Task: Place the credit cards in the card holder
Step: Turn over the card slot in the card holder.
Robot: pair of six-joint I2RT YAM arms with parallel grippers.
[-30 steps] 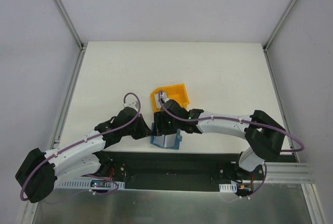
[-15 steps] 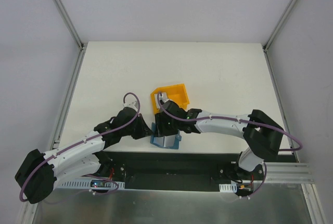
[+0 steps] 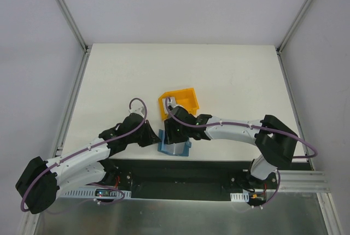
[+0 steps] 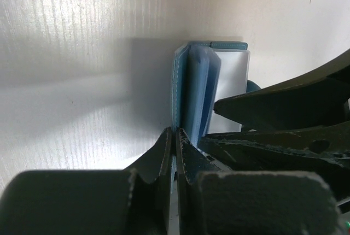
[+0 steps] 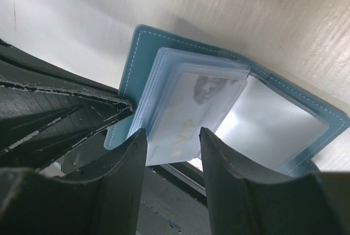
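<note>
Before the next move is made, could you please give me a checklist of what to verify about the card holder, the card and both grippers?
1. The card holder is open and its clear pockets show: ok.
2. The left gripper is shut on the teal cover's edge: ok.
3. The card lies between the right gripper fingers: ok.
4. The right fingers really pinch the card: no.
5. The card is fully inside a pocket: cannot tell.
6. The yellow bin lies beyond the holder, not on top of it: ok.
</note>
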